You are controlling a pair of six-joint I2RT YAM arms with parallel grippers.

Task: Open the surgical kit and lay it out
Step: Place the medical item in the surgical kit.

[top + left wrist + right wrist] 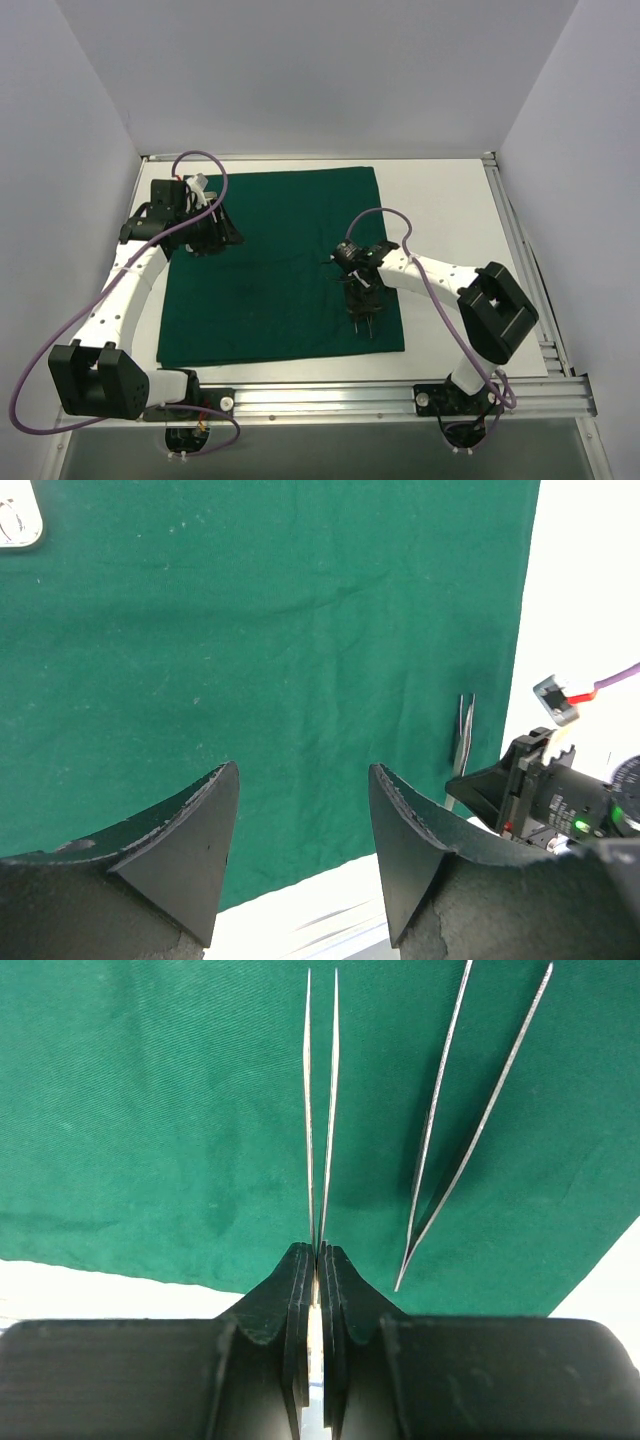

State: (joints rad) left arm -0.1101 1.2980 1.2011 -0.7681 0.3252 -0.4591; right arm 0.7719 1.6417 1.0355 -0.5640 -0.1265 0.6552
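Currently your right gripper [317,1250] pinches tweezers [320,1110] near the right edge of the cloth [270,270], probably to lay them parallel to the second pair [408,1260]; left gripper [303,768] gapes wide.

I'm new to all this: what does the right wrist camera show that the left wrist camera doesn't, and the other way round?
Only the right wrist view: the right fingers shut on one pair of tweezers, with a second pair lying loose beside it.
Only the left wrist view: the left fingers open with nothing between them, and the right arm at the cloth's edge.
Both: the green cloth and the white table. The left view also catches a slim steel instrument, too small to identify.
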